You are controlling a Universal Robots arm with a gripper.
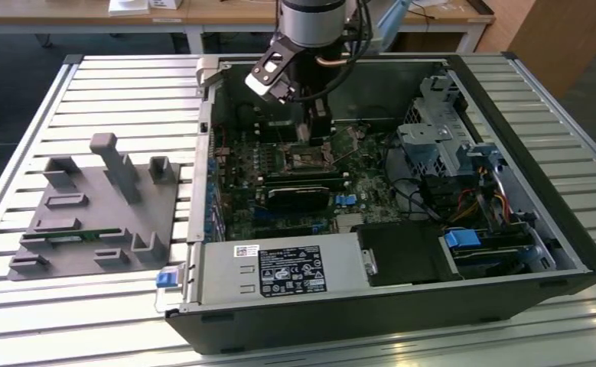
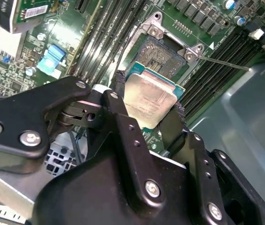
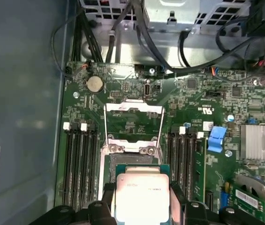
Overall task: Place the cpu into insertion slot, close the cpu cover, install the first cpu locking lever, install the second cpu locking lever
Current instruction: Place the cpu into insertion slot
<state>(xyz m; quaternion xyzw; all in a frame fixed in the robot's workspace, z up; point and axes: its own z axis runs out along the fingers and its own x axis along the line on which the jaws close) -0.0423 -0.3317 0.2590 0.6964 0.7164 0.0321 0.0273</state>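
The cpu, a flat square chip with a silvery-beige top, is clamped by its two opposite edges between my black fingers. My gripper is shut on it and hovers just beside and above the open insertion slot. In the first wrist view the cpu hangs in the gripper at the near side of the slot. The cpu cover stands swung open beyond the slot. A thin locking lever sticks out free beside the slot. In the exterior view the gripper reaches into the computer case above the slot.
Black memory slots run along both sides of the slot. A blue clip and a finned heatsink lie nearby. Cables and the case wall hem the board in. A grey fixture sits on the table at the exterior view's left.
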